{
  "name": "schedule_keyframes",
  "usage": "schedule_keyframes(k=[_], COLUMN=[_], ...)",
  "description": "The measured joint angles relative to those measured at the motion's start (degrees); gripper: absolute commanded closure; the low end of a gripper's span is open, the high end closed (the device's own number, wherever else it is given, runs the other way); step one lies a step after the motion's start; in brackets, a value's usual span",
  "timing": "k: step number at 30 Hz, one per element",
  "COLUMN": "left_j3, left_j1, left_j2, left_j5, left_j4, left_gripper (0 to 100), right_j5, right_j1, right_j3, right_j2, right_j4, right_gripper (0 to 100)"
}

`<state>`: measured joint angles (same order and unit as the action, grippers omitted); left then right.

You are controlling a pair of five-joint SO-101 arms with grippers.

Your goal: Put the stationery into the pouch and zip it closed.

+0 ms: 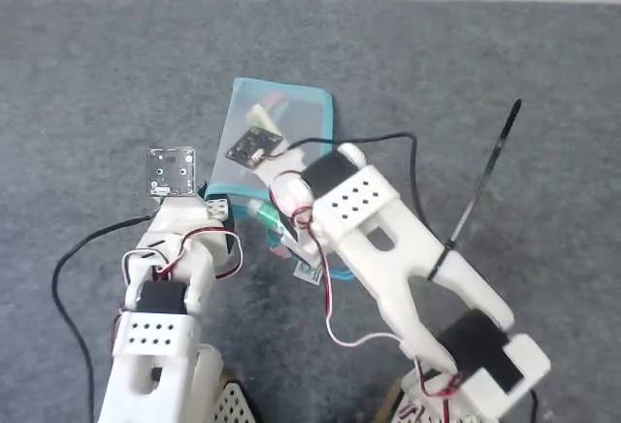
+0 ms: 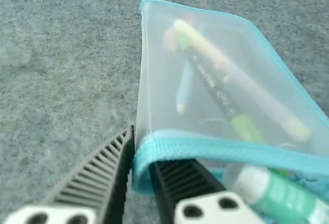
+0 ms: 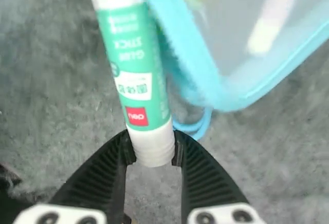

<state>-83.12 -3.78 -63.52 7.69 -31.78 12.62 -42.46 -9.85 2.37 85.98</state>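
A clear pouch (image 1: 281,122) with a teal zip edge lies on the grey table; pens and markers (image 2: 221,85) show through its wall. My left gripper (image 2: 140,175) is shut on the pouch's teal rim (image 2: 205,152) at its corner by the opening. My right gripper (image 3: 151,154) is shut on the white base of a green and white glue stick (image 3: 131,75), whose far end sits at the pouch (image 3: 257,39) mouth. The glue stick (image 2: 277,193) also shows beside the rim in the left wrist view. In the high view both arms meet at the pouch's near end, the glue stick (image 1: 264,213) between them.
A thin black rod sticks out from the right arm over the grey mat. A black cable (image 1: 388,142) loops over the mat near the pouch. Open mat lies to the left and at the back.
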Motion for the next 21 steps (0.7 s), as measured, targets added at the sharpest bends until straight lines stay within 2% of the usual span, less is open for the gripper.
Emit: schedule_keyframes(k=[7, 11, 16, 21], left_j3=[0.0, 0.0, 0.0, 0.0], left_j1=[3.3, 5.3, 8.5, 12.2], left_j2=[0.0, 0.0, 0.0, 0.0], left_j5=[-1.0, -2.9, -4.0, -6.4], left_j4=[0.0, 0.0, 0.0, 0.0], left_gripper=[99, 99, 99, 99], right_j5=[-1.3, -5.3, -10.5, -13.2], right_j1=[0.1, 3.8, 8.1, 8.8], right_j3=[6.9, 12.2, 22.9, 34.4], right_j2=[-6.5, -12.0, -18.5, -22.1], right_j4=[0.0, 0.6, 5.6, 10.6], right_gripper=[99.1, 99.1, 99.1, 97.2])
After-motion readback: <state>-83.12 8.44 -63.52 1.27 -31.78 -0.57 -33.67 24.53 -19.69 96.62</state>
